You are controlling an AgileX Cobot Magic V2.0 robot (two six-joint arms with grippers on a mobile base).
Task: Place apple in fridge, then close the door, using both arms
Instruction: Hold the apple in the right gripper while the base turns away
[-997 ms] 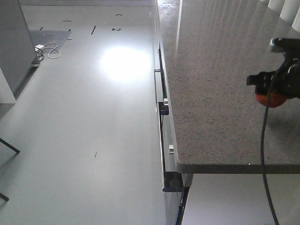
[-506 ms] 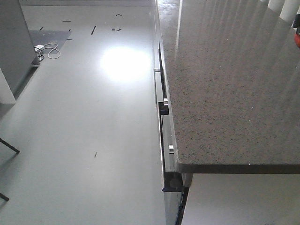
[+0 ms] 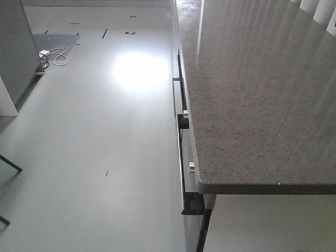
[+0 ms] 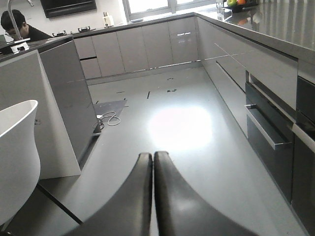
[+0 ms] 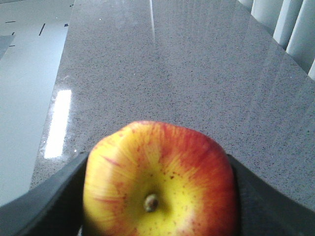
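Apple (image 5: 160, 179) is sitting pinched across its widest girth in the right pincer (image 5: 157, 206), speckled worktop (image 5: 197, 73) lying beyond. Left pincer (image 4: 153, 160) is hanging over the floor (image 4: 123, 162), fingers (image 4: 170, 196) pressed together, empty. Judging it firm, glossy, bruisable: moderate squeeze at the girth is suiting.

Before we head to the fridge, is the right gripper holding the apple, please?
Yes, shut on it: the right gripper has a black finger against each side of the apple, over the counter.
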